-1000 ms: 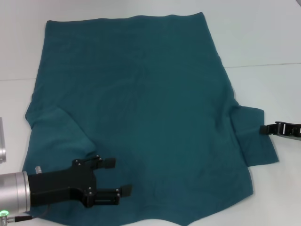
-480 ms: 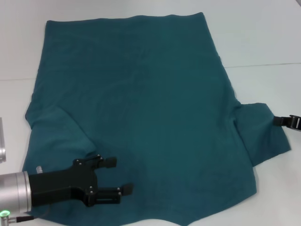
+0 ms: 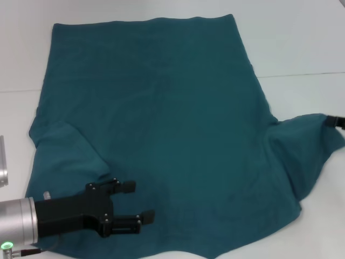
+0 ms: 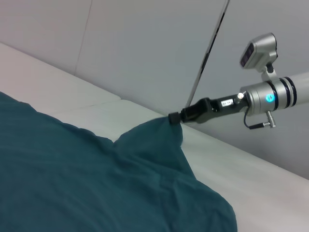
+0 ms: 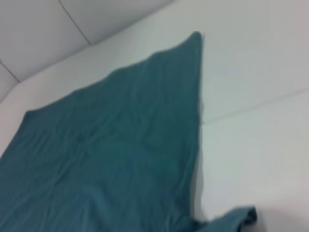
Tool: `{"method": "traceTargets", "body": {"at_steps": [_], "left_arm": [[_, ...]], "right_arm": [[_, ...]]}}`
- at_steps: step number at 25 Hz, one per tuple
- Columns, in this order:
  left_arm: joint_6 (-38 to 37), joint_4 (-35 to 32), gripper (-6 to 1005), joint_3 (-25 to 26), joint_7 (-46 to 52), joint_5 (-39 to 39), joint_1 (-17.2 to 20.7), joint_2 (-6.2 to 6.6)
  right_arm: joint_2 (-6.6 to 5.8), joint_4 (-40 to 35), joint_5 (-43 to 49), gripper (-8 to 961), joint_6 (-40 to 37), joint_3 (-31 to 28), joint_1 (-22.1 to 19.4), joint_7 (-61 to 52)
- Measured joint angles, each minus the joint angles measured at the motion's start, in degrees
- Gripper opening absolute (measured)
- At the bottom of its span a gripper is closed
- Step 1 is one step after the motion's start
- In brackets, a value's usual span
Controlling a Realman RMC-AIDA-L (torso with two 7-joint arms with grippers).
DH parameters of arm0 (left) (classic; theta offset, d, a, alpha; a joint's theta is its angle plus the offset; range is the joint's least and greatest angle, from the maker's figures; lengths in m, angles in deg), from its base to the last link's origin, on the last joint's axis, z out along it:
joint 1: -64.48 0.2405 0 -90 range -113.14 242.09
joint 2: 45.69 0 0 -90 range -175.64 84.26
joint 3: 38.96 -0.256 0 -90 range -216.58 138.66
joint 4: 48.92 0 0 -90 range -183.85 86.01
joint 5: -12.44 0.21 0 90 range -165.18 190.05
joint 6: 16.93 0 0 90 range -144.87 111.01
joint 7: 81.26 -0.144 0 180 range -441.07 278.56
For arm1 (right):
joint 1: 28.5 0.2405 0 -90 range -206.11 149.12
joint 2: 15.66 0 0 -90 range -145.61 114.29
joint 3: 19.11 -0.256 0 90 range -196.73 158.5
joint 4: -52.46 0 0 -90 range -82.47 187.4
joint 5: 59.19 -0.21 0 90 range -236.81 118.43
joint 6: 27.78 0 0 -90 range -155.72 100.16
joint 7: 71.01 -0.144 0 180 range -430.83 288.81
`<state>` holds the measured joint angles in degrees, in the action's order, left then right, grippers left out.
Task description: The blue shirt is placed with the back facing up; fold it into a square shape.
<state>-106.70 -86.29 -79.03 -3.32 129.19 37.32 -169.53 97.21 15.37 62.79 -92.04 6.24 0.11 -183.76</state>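
The blue shirt [image 3: 161,118] lies spread flat on the white table, its hem at the far side. Its left sleeve is tucked in over the body. My left gripper [image 3: 139,202] hovers open over the shirt's near-left part, nothing between its fingers. At the far right edge of the head view my right gripper [image 3: 337,121] is shut on the tip of the right sleeve, holding it stretched outward. The left wrist view shows that pinch clearly: the right gripper [image 4: 174,117] lifts the sleeve into a peak above the shirt [image 4: 72,169]. The right wrist view shows the shirt [image 5: 120,145], and a dark fingertip at the bottom edge.
My left arm's wrist camera shows at the head view's left edge. A seam [image 3: 302,74] runs across the white table [image 3: 302,43] to the right of the shirt. Grey wall panels [image 4: 145,43] stand behind the table.
My right gripper has moved to the right with the sleeve tip, drawing the sleeve out from a folded flap into a stretched, raised point. The left gripper has barely shifted.
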Motion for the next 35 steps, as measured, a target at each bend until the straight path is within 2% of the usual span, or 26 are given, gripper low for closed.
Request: {"method": "traceTargets", "body": {"at_steps": [8,15,17,21,25,28,31,35], "left_arm": [[0.0,0.5,950,0.0,0.5,-0.8,0.0,-0.06],[0.0,0.5,949,0.0,1.2,-1.2,0.0,-0.09],[0.2,0.5,949,0.0,1.3,-1.3,0.0,-0.08],[0.3,0.5,949,0.0,1.7,-1.5,-0.1,-0.08],[0.6,0.5,949,0.0,2.1,-1.6,-0.3,-0.02],[1.1,0.5,949,0.0,2.4,-1.4,-0.4,0.02],[1.4,0.5,949,-0.1,2.7,-1.2,-0.5,0.08],[1.5,0.5,949,-0.1,2.7,-1.1,-0.4,0.08]], "right_arm": [[-0.46,-1.9,-0.6,76,-1.2,0.4,1.6,0.4],[-0.02,-2.4,-0.6,92,-2.9,0.7,3.5,0.9],[0.56,-2.5,-0.6,96,-3.1,1.0,4.6,1.2],[2.96,-2.1,-0.6,105,-1.6,3.2,8.5,2.6],[5.04,0.7,-0.5,114,3.6,9.8,13.5,3.5],[6.55,1.9,-0.6,121,5.9,15.1,15.7,4.6],[7.07,2.1,-2.5,128,8.4,17.3,16.2,4.9],[6.72,1.4,-5.6,137,8.9,17.6,14.6,5.2]]}}
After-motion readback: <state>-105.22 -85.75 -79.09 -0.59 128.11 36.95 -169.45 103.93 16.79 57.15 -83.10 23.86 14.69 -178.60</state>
